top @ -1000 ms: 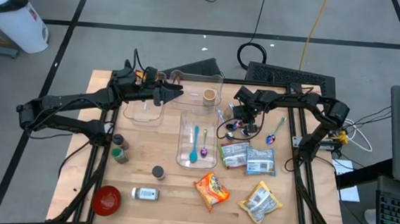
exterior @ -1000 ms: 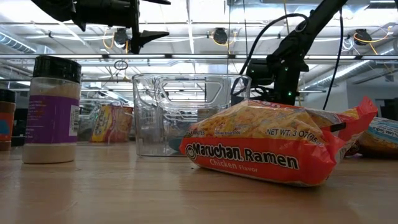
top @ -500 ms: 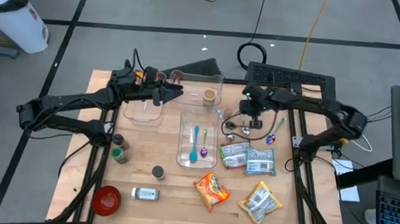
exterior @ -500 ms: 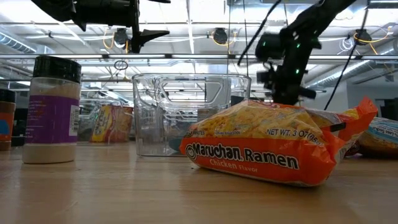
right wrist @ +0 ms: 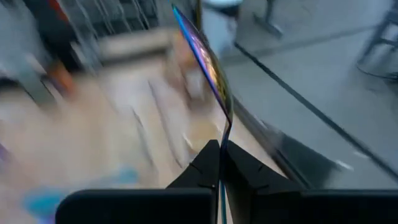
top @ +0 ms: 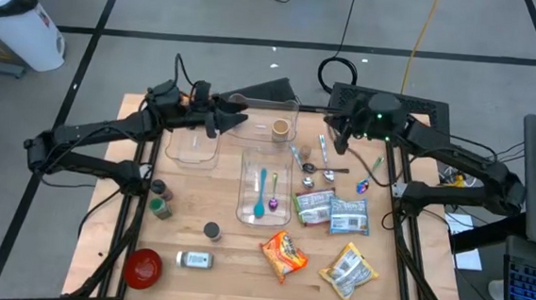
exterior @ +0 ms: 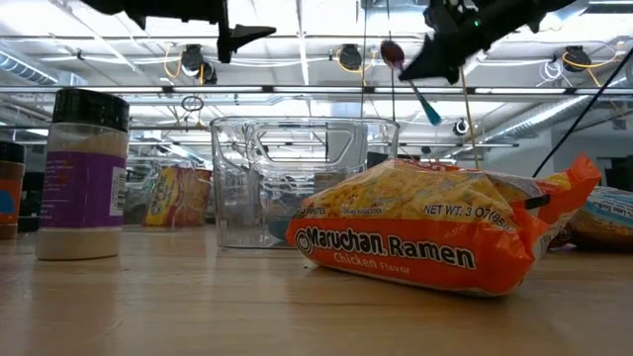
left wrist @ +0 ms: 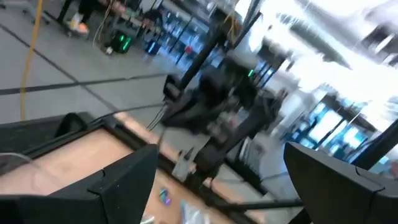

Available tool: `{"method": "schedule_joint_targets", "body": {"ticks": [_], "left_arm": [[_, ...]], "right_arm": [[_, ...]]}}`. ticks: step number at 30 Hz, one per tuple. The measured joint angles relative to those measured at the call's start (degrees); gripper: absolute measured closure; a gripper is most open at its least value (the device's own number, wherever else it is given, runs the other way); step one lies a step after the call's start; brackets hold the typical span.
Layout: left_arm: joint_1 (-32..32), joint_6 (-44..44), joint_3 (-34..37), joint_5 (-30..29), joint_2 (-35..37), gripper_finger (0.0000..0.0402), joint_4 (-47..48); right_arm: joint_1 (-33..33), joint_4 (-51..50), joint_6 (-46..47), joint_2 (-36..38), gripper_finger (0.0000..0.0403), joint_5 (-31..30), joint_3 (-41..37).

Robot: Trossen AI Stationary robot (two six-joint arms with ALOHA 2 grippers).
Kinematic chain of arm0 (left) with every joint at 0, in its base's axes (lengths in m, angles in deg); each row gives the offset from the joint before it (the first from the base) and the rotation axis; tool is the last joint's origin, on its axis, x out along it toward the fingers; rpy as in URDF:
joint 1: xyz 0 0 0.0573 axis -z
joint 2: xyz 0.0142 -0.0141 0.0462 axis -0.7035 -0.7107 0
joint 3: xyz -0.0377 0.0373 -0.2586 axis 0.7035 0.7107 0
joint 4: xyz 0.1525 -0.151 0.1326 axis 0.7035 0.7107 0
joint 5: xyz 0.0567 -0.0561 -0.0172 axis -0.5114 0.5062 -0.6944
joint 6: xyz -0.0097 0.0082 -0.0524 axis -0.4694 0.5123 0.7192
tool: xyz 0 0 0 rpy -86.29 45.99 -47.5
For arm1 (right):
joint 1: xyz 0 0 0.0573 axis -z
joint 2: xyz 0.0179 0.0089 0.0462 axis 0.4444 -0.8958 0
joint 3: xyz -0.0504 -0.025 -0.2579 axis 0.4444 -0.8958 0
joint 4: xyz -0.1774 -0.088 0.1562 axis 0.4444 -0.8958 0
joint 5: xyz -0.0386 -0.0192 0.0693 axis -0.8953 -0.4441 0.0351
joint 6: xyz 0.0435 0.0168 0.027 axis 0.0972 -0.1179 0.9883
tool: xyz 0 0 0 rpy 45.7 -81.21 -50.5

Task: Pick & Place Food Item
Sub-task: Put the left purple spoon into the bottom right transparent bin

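My right gripper (top: 329, 140) hangs high over the table's far right part, shut on a spoon (exterior: 396, 54) with a dark shiny bowl and a teal handle. The right wrist view shows that spoon (right wrist: 202, 56) edge-on, reaching forward from the shut fingers. My left gripper (top: 230, 121) stands open and level above a clear container (top: 192, 147) at the far left, with nothing between its fingers. An orange ramen packet (top: 284, 255) and three snack bags (top: 335, 211) lie flat on the near right of the table. My right gripper pinches the spoon's thin stem (right wrist: 221, 134) between its two fingertips, between bowl and handle. The fingers come from the table's right, slanting a little down. The spoon is lifted clear, tilted, its bowl (exterior: 393, 51) up and its teal handle (exterior: 427, 107) slanting down.
A long clear tray (top: 268, 183) with a teal spoon lies mid-table. Loose spoons (top: 310, 164) lie beneath the right gripper. A far clear bin (top: 272, 112) holds a cup. Spice jars (top: 160, 199), a red bowl (top: 142, 267) and a keyboard (top: 390, 102) are around.
My right gripper has shut on a spoon among the loose ones on the table, then risen steeply toward the far edge while rolling and tipping from pointing down to nearly level. The spoon is lifted clear. My left gripper has risen a little, still open.
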Motion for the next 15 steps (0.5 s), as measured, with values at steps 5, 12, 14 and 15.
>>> {"method": "schedule_joint_targets", "body": {"ticks": [5, 12, 14, 15], "left_arm": [[0.5, -6.3, -8.8, -0.5, -3.9, 0.0044, 8.2], [2.1, -13.4, -19.4, 0.0, -11.8, 0.0044, 14.9], [2.4, -14.6, -21.8, 0.5, -13.5, 0.0043, 15.2], [2.5, -15.1, -22.7, 0.5, -14.3, 0.0044, 15.2]], "right_arm": [[-1.5, 13.6, 11.2, -1.5, 0.0402, 5.6, 0.0], [-5.0, 29.6, 19.0, -6.1, 0.0402, 5.9, 0.0], [-5.6, 30.8, 20.2, -7.5, 0.0402, 6.9, 0.0], [-5.9, 31.5, 20.6, -8.3, 0.0402, 8.1, 0.0]]}}
